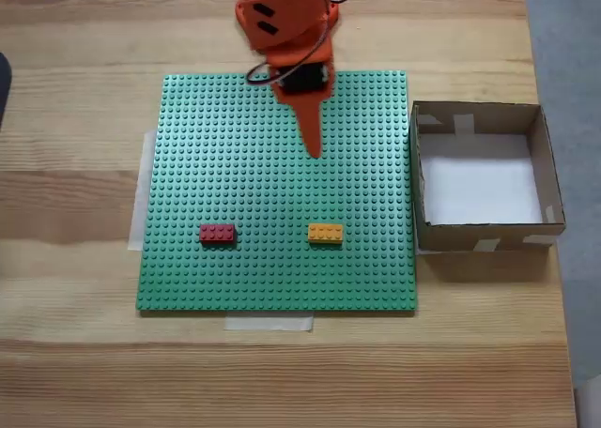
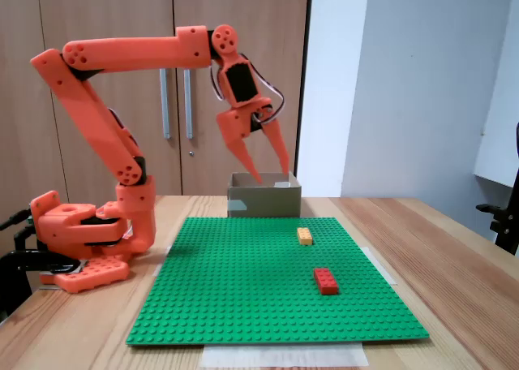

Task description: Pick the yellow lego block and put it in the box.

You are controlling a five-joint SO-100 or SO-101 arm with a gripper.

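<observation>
Hanging partly open, the orange gripper (image 2: pixel 268 174) has the small yellow-orange studded brick (image 1: pixel 325 233) below its fingertips, long axis crossing their approach.

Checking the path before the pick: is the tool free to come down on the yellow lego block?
Probably yes: the tool hangs open above the baseplate, and the yellow lego block sits alone, well apart from the red brick.

No legible text, labels, brand marks or numbers in either fixed view. Tape patches on the box (image 1: pixel 486 118) are blank. Green baseplate (image 1: pixel 235 165) bears studs, no print.
</observation>
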